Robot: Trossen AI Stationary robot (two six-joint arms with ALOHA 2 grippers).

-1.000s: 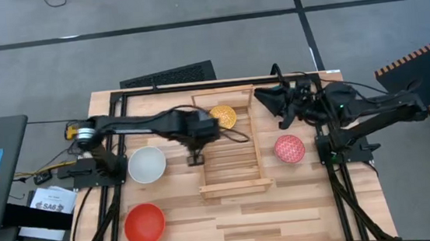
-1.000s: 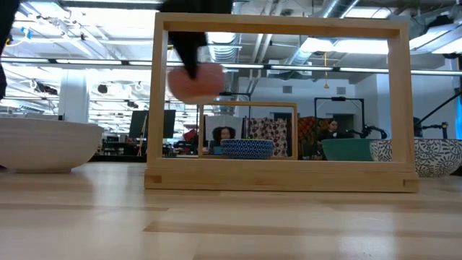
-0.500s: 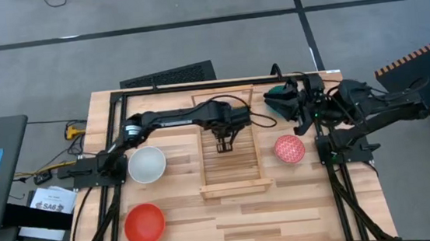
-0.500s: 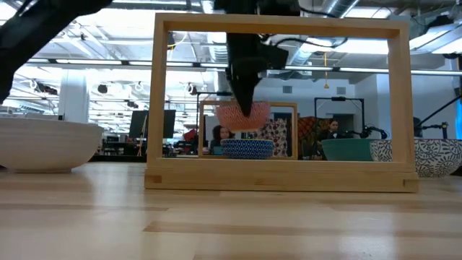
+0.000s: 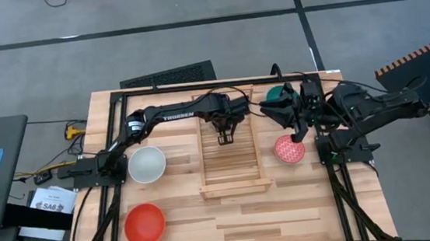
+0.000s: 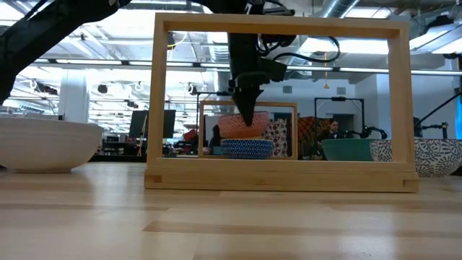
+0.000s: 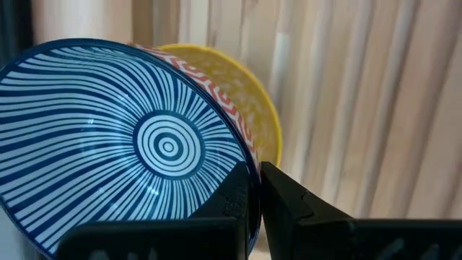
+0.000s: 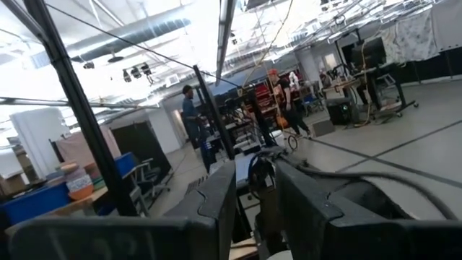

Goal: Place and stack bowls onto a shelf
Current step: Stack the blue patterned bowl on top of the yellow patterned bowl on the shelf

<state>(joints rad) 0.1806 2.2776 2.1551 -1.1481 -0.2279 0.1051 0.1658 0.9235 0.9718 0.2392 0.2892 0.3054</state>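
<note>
My left gripper (image 5: 224, 135) (image 6: 245, 119) is over the far end of the slatted shelf (image 5: 233, 162), shut on a bowl (image 7: 144, 144) that is blue-striped inside and orange-red outside (image 6: 242, 128). Right under it on the shelf sits the bowl that is yellow inside (image 7: 253, 101) and blue-patterned outside (image 6: 247, 149). My right gripper (image 5: 295, 129) (image 8: 256, 209) is open above the table's right side, between the teal bowl (image 5: 275, 94) and the pink speckled bowl (image 5: 289, 150), holding nothing. My left gripper pinches the blue-striped bowl by its rim (image 7: 250, 172), one finger (image 7: 234, 195) inside the bowl and the other (image 7: 289, 202) outside. The fingers come from above, pointing down. The bowl hangs below them with its base at the mouth of the yellow bowl; whether it rests there I cannot tell.
A white bowl (image 5: 147, 164) (image 6: 43, 144) and a red bowl (image 5: 144, 224) stand on the table left of the shelf. The teal bowl (image 6: 346, 149) and the pink speckled bowl (image 6: 426, 156) stand on its right. The shelf's raised end rail (image 6: 281, 29) frames the low view.
My left gripper has carried the blue-striped bowl from the shelf's left side to over its far end, then lowered it onto the yellow bowl. It has stayed shut on the rim. My right arm has shifted a little toward the pink speckled bowl.
</note>
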